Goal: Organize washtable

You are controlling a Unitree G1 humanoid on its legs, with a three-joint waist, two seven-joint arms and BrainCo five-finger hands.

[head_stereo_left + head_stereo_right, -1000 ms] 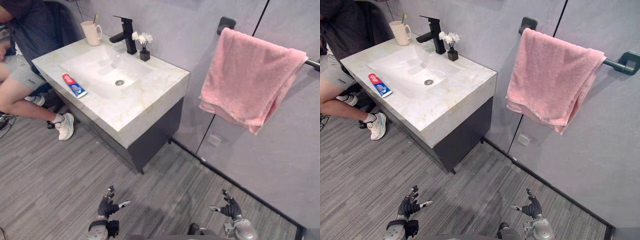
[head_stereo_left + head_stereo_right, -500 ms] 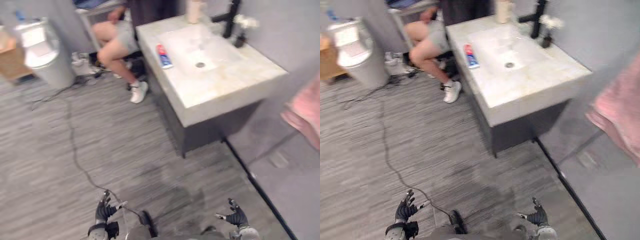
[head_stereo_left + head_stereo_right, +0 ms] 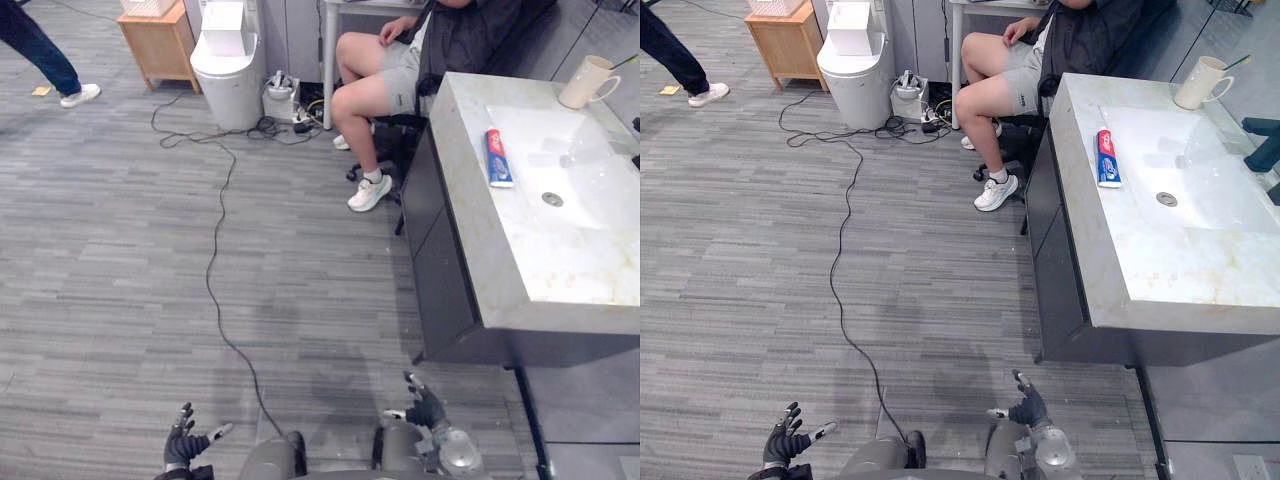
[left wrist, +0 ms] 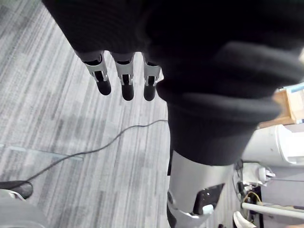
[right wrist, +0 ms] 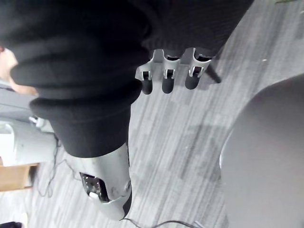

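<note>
Toothpaste tube point(image 3: 497, 158) flat on washtable point(image 3: 468, 262) ledge, just beside basin; cup point(image 3: 586, 82) upright at far corner. Tube probably light, soft-walled, slick: pinch across mid-body. Cup probably rigid, breakable: wrap round body. Left hand point(image 3: 186, 446) and right hand point(image 3: 424, 408) low over floor, well apart from counter, fingers spread, empty.

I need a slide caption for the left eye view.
Open left hand and right hand over the floor; toothpaste and mug on the washtable.
</note>
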